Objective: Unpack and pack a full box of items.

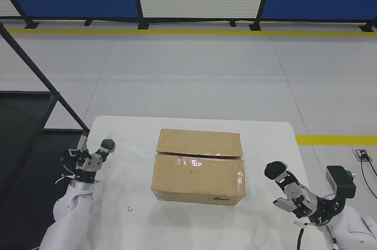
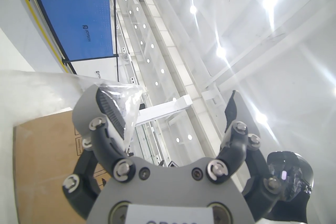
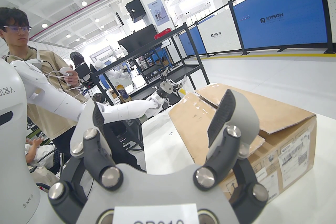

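A cardboard box [image 1: 197,172] sits mid-table [image 1: 263,137], its 2 top flaps folded down, between the robot's 2 arms. The left gripper [image 1: 95,147], at the table's left edge, is spread wide, with a scrap of clear plastic [image 2: 128,104] draped over 1 finger. The right gripper [image 1: 279,186], near the box's right end, also gapes wide.

A white table [image 1: 266,134] carries a cardboard box [image 1: 199,172] at its middle, a tiny curved bit [image 1: 131,209] nearby.

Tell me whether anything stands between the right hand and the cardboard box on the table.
Nothing visible does. The open right hand is beside the cardboard box, apart from it, with just the white table surface between them.
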You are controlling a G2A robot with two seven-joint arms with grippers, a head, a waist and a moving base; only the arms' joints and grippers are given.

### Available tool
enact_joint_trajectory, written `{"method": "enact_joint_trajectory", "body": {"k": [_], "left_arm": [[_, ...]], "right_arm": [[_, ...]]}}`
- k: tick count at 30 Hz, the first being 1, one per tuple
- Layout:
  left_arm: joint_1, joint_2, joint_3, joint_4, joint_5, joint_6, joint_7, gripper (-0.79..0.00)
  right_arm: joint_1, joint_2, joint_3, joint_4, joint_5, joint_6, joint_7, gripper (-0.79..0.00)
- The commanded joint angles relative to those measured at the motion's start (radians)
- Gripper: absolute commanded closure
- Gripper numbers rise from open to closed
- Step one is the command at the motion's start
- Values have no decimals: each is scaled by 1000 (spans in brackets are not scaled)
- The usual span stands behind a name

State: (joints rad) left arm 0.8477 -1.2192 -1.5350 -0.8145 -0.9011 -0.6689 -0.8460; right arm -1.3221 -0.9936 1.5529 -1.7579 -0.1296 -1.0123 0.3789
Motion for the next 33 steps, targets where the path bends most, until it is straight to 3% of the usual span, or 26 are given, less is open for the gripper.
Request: {"method": "enact_joint_trajectory", "body": {"k": [1, 14, 33], "left_arm": [[3, 1, -4, 0, 19, 1, 54, -785], [-17, -1, -40, 40, 29, -22, 206, -785], [-43, -12, -76, 150, -62, 12, 231, -785]], "right_arm": [[0, 0, 0, 0, 0, 0, 0, -785], [0, 0, 0, 0, 0, 0, 0, -785], [0, 0, 0, 0, 0, 0, 0, -785]]}}
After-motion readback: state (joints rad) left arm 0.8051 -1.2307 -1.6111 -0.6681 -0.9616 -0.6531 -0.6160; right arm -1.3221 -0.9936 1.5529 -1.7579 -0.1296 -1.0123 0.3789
